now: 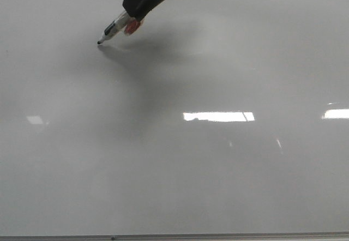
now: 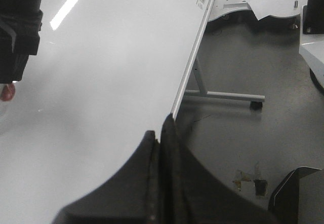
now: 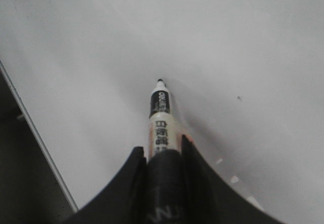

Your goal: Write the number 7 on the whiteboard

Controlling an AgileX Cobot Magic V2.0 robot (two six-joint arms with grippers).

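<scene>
From the front, my right gripper (image 1: 132, 23) comes down from the upper edge of the view, pinching a white-barrelled marker with a black collar and black tip (image 1: 112, 31). The marker's long axis slants down and to the left, and its tip sits at, or just off, the large glossy pale-grey whiteboard (image 1: 218, 186); I cannot tell whether it touches. No black line shows anywhere, so the number 7 is not yet begun. The bare board for the top stroke lies to the right of the tip, and the down-stroke would run toward the thin metal bottom edge (image 1: 174, 235).

From my left wrist, the left gripper (image 2: 163, 133) has its fingers pressed together on nothing, hanging over the board's metal side edge (image 2: 195, 57), well apart from the marker. The right arm is plainly the nearer one.

From my right wrist, the fingers (image 3: 190, 158) clamp the marker barrel (image 3: 161, 127), tip pointing straight ahead over unmarked board (image 3: 253, 41).
</scene>
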